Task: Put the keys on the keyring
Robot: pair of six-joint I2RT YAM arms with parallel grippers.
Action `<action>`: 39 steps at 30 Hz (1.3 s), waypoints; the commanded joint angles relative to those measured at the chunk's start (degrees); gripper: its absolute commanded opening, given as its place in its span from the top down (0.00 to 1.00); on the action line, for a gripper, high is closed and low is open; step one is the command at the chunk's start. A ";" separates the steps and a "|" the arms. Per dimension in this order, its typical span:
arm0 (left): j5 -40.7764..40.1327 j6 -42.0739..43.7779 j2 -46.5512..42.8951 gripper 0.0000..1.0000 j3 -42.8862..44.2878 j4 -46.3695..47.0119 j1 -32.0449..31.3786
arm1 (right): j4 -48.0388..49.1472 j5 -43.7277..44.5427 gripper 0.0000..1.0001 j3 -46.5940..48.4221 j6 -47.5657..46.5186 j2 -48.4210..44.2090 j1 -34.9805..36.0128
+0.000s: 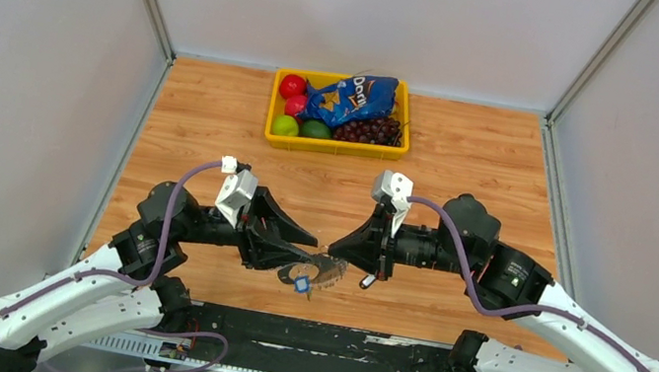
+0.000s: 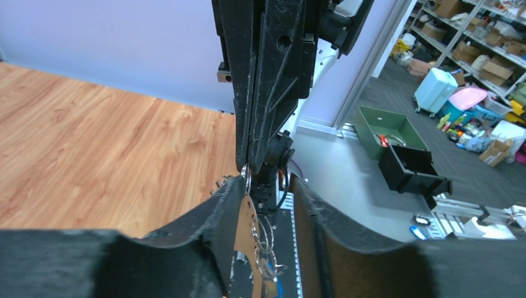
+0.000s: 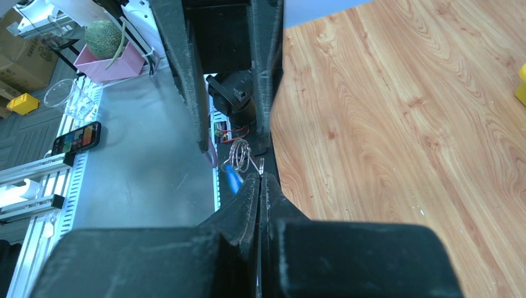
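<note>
Silvery metal hangs bunched between my two arms, over the near part of the bench. It is the keyring, with its blue piece turned toward me.

The left jaws stand partly open around the keyring. Its band lies against the inner face of one finger, and there is a clear gap to the other, so I would not call that a grip. The right jaws are pressed flat together, with their tips nipping a thin silvery sliver at the edge of the bunch. I cannot tell whether that sliver is one of the keys or a wire loop.

I judge the threading to be under way and not finished. Thin wire loops dangle beside the band, but I cannot pick out a single key for certain in any view, so I cannot say how many are on.

The top view shows both arms meeting tip to tip, and a yellow tray of fruit well behind them. The left wrist view shows the gap inside the left jaws. The right wrist view shows the loops and the pinch at the right tips.
</note>
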 commanded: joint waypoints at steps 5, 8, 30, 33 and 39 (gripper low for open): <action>-0.41 1.38 -0.18 0.28 1.32 2.53 -0.19 | 1.00 -3.27 1.00 4.42 -0.16 1.24 0.37; -0.35 1.29 -0.03 0.22 1.26 3.02 -0.18 | 0.82 -3.40 1.00 4.84 -0.08 1.69 0.41; 0.29 2.85 1.06 0.81 1.60 1.59 -0.16 | -0.08 -4.62 1.00 8.13 -0.17 4.41 0.37; 0.42 2.47 1.45 0.99 1.76 2.38 -0.14 | -0.33 -5.14 1.00 8.19 -0.50 4.88 0.36; 0.84 2.00 1.17 1.00 1.67 3.45 -0.12 | -0.69 -5.47 1.00 8.29 -0.55 4.99 0.36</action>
